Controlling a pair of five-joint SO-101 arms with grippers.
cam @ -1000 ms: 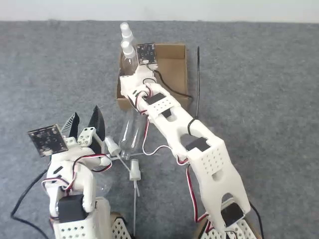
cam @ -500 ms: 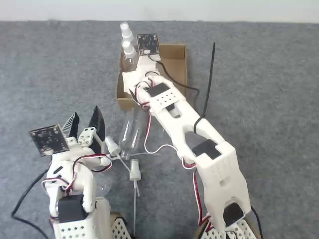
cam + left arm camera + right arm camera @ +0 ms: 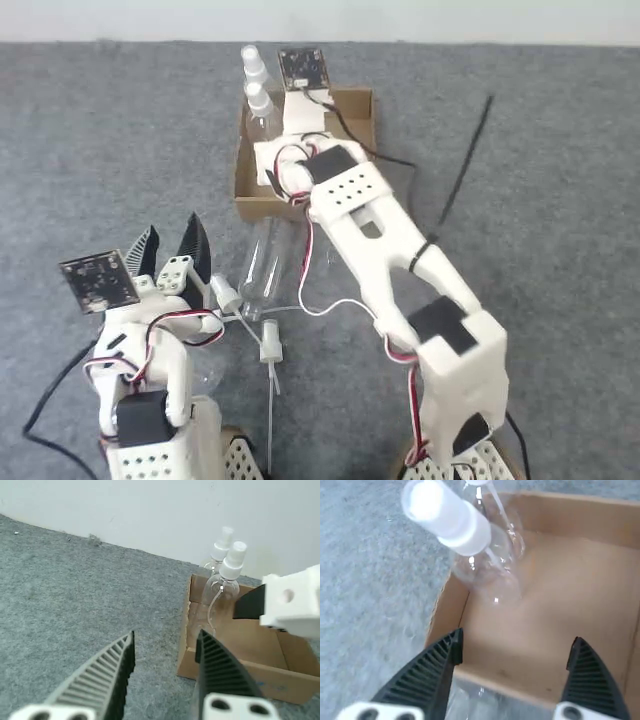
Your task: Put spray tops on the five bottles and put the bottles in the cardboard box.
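Right hand (image 3: pixel 517 639) is spread wide with nothing in it, hanging over the box (image 3: pixel 355 110), fingers pointing down at the cardboard floor near the front wall. From its wrist view, one capped bottle (image 3: pixel 447 515) is just beside it, standing upright in the box's corner.

There are two capped bottles (image 3: pixel 262 105) in the box, both upright and packed together in the far corner on the left arm's side. The back one (image 3: pixel 252 62) pokes up over the rim. The rest of the box floor is bare cardboard.

Left hand (image 3: pixel 172 228) is open too, about medium-wide and holding nothing. It sits well above the bench (image 3: pixel 560 260), well short of the box and aimed roughly toward it.

Just beside that hand, between the two arms, two bare bottles (image 3: pixel 262 270) lie flat on the bench, side by side and touching. Two loose tops are right there as well: one (image 3: pixel 226 295) by the bottle necks, the other (image 3: pixel 271 343) a bit closer to the arm bases, with its thin tube trailing back toward them.
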